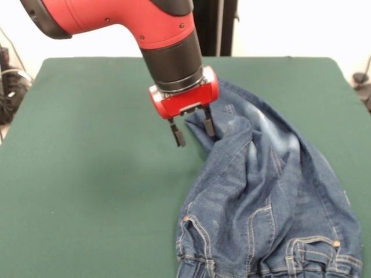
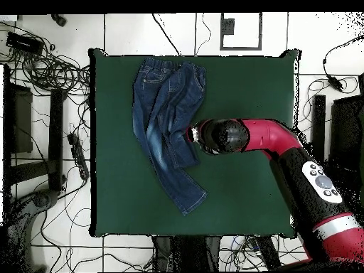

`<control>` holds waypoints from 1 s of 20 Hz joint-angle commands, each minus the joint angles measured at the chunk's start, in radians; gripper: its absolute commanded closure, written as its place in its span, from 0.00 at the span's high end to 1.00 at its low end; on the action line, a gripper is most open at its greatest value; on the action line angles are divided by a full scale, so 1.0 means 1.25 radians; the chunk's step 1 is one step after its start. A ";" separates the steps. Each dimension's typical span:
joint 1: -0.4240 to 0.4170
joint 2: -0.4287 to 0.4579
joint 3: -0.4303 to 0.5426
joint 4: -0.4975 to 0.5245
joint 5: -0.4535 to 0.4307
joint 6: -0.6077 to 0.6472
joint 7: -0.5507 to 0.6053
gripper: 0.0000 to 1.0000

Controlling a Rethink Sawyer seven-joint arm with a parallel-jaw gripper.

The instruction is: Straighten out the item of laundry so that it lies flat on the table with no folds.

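The item of laundry (image 1: 272,191) is a small pair of blue denim jeans lying on the right side of the green table (image 1: 87,174). Its gathered waistband is at the near edge and its legs run back toward the far side. The cloth is bunched, with a raised fold along its left edge. My gripper (image 1: 193,130) hangs open just above that fold's upper end, one finger (image 1: 208,124) over the denim and the other over bare table. Seen from overhead, the jeans (image 2: 167,121) lie with both legs close together, and the arm's wrist (image 2: 224,136) sits at their right edge.
The red arm (image 2: 284,153) reaches in across the table from the lower right in the overhead view. Cables and stands lie on the floor (image 2: 43,78) around the table. Bare green tabletop (image 2: 249,85) stretches beside the jeans.
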 commanded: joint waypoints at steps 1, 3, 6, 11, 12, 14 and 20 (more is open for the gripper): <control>0.042 0.027 0.014 0.045 -0.042 0.053 -0.129 1.00; 0.047 0.033 0.006 0.045 -0.050 0.058 -0.124 1.00; 0.051 0.040 0.001 0.046 -0.060 0.055 -0.121 1.00; 0.047 0.059 0.000 0.057 -0.076 0.043 -0.121 1.00; 0.046 0.061 0.001 0.058 -0.080 0.039 -0.119 1.00; 0.044 0.068 0.001 0.060 -0.090 0.030 -0.116 1.00; 0.040 0.106 -0.004 0.049 -0.129 -0.009 -0.113 1.00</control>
